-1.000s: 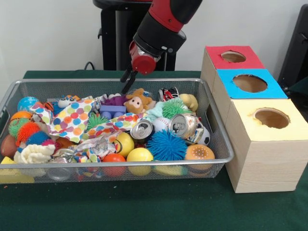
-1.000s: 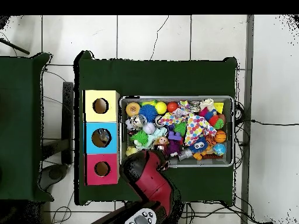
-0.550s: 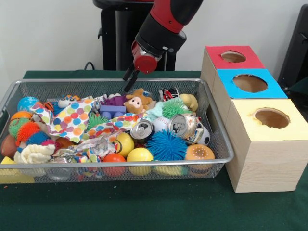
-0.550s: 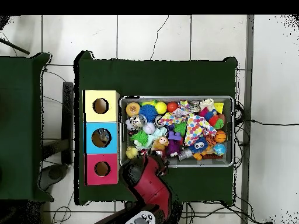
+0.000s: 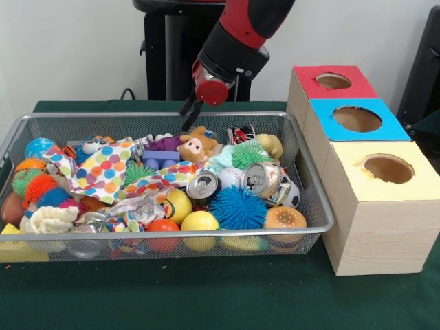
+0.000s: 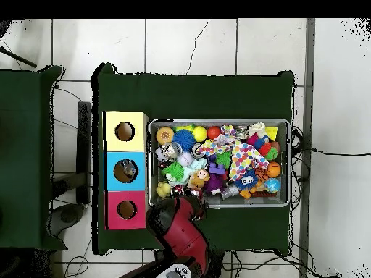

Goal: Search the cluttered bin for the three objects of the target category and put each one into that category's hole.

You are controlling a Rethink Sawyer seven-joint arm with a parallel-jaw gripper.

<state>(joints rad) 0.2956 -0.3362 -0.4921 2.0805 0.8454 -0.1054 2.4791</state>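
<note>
Pale wall [image 5: 82, 48], white tiled floor [image 6: 188, 43], green-clothed table [image 5: 206, 295].

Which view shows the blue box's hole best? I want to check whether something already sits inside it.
The overhead view: it looks straight down the round hole in the blue-topped wooden box, where something pale shows inside. The front view sees that hole at a slant, showing only its inner wall.

The wire bin [image 6: 291, 163] of mixed toys sits on the table [image 6: 196, 94], beside yellow [image 6: 124, 116], blue [image 6: 124, 156] and red boxes [image 6: 124, 222].
</note>
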